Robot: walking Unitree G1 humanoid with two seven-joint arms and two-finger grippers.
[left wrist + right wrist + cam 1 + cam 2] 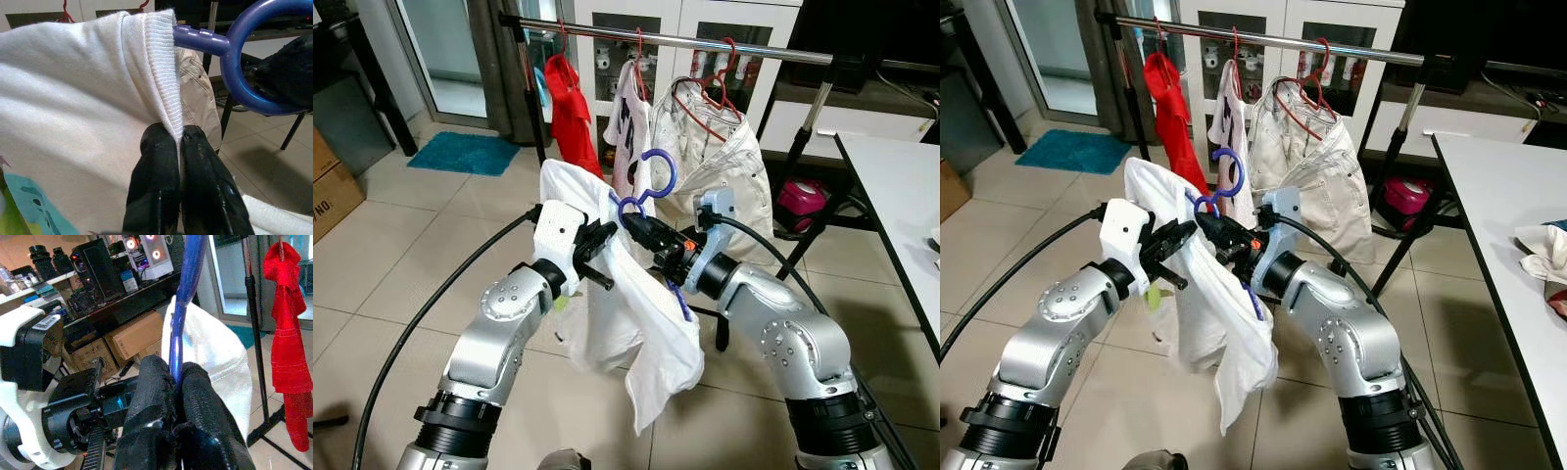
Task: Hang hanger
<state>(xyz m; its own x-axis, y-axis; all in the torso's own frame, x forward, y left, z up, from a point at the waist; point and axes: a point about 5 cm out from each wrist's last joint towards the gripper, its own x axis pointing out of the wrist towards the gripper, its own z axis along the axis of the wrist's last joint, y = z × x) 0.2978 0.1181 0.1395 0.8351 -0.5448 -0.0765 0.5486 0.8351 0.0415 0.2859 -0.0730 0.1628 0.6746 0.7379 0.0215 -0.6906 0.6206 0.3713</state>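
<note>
Left wrist view: left gripper (180, 147) is pinched closed on the ribbed collar of the white shirt (626, 323), right by the blue hanger (651, 181); right gripper (176, 377) is clamped on the hanger's blue shaft. Hanger with the shirt sits between both arms, hook up, below and in front of the clothes rail (705, 41), not yet on it. My call: lift both arms together, keep the hook upright, aim for the bare rail between the red garment (573, 103) and the next hanging shirt, and release only once the hook has seated.
</note>
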